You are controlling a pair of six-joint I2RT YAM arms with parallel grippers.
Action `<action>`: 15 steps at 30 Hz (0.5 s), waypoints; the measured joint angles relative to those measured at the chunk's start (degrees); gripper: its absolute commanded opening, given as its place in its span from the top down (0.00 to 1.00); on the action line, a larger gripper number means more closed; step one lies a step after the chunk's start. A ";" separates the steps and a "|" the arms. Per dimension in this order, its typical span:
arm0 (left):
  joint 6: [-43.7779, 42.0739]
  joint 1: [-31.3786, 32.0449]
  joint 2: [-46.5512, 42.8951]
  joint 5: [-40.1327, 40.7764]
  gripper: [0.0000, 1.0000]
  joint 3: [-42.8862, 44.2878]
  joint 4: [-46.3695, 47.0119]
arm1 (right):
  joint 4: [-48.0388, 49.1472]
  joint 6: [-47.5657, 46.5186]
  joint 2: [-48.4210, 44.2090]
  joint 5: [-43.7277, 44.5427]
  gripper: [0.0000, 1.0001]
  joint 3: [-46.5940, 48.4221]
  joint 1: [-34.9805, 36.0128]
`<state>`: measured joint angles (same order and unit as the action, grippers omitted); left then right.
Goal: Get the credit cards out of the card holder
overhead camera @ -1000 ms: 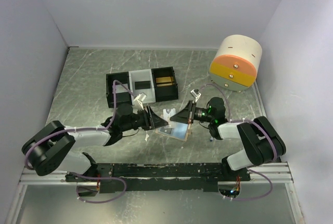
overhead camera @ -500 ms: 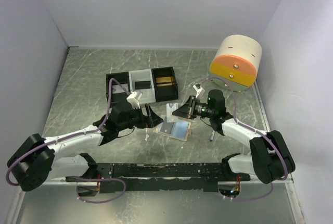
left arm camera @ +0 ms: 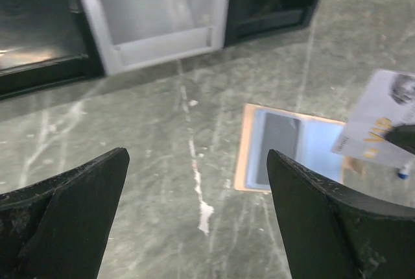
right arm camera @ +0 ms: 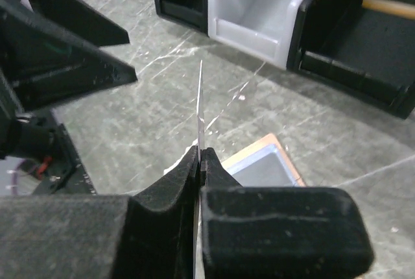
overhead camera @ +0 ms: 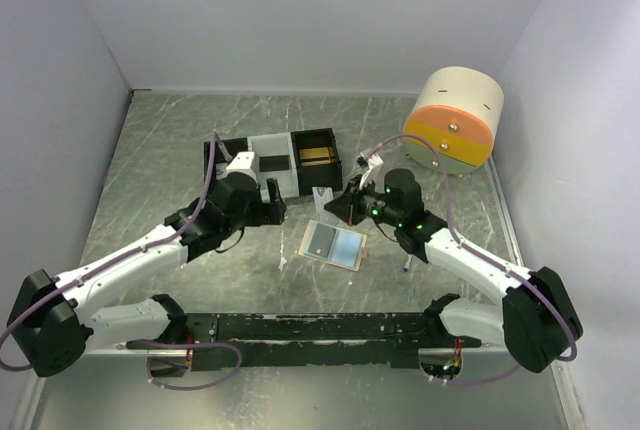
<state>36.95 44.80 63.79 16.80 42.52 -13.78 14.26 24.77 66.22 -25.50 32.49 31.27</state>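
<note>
The card holder (overhead camera: 335,244) lies open and flat on the table, tan-edged and pale blue inside, with a dark grey card in its left pocket. It also shows in the left wrist view (left arm camera: 285,146) and the right wrist view (right arm camera: 266,165). My right gripper (overhead camera: 342,203) is shut on a white credit card (overhead camera: 320,195), held upright above the holder's far edge and seen edge-on in the right wrist view (right arm camera: 200,97). My left gripper (overhead camera: 272,202) is open and empty, left of the holder, above bare table (left arm camera: 198,156). The white card shows at that view's right edge (left arm camera: 382,126).
A black-and-white three-compartment tray (overhead camera: 335,165) stands just behind both grippers, with a gold card in its right bin and a dark card in the middle one. A cream, orange and yellow cylinder (overhead camera: 455,120) stands at the back right. A small pen-like object (overhead camera: 405,265) lies right of the holder.
Both grippers have pulled back from the card holder toward the tray. The right gripper has lifted the white card up and away. The left gripper has left the holder's edge.
</note>
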 measured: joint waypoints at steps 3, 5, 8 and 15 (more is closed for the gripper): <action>-2.05 -4.11 -0.74 0.35 0.00 1.16 -3.26 | -0.11 -5.33 -0.39 4.02 1.00 0.90 3.06; -3.26 -8.70 -1.27 -0.13 0.00 1.16 -4.63 | -0.66 -9.27 -0.37 7.21 1.00 1.42 5.60; -5.05 -15.10 -2.45 -0.94 0.00 1.16 -6.34 | -1.79 -15.06 0.39 11.82 1.00 3.10 9.31; -6.51 -29.73 -3.15 -5.25 0.00 5.86 -12.02 | -1.09 -29.79 5.88 15.67 1.00 8.94 16.46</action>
<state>30.44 15.07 60.64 11.55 48.38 -25.80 13.17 -5.02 72.10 -9.82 41.43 47.72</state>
